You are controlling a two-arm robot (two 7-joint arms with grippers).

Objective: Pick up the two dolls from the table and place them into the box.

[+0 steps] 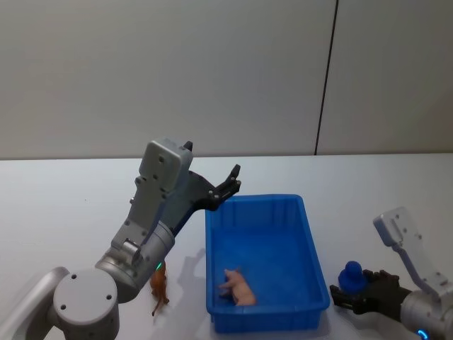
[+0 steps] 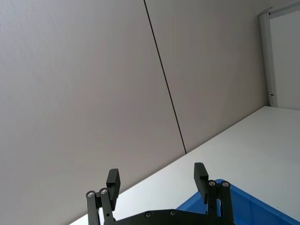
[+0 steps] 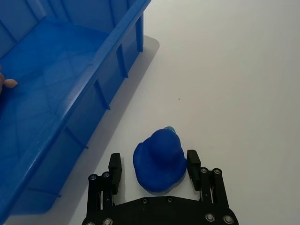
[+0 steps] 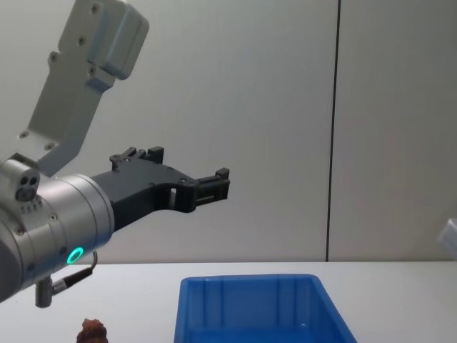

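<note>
The blue box [image 1: 263,205] stands mid-table, and a pale pink doll [image 1: 237,287] lies inside it near the front wall. A sliver of that pink doll [image 3: 6,83] also shows in the right wrist view. A reddish-brown doll [image 1: 160,285] stands on the white table [image 1: 64,191] just left of the box, partly behind my left arm. My left gripper [image 1: 230,185] is raised above the box's far left corner, open and empty. My right gripper [image 3: 153,164] sits low at the box's right, open, its fingers on either side of a blue duck-shaped toy [image 3: 158,159].
A grey wall with a dark vertical seam rises behind the table. Bare tabletop stretches right of the box [image 3: 70,70] and beyond it. In the chest view, the left gripper [image 4: 214,187] hangs well above the box [image 4: 250,314] and the brown doll [image 4: 93,329].
</note>
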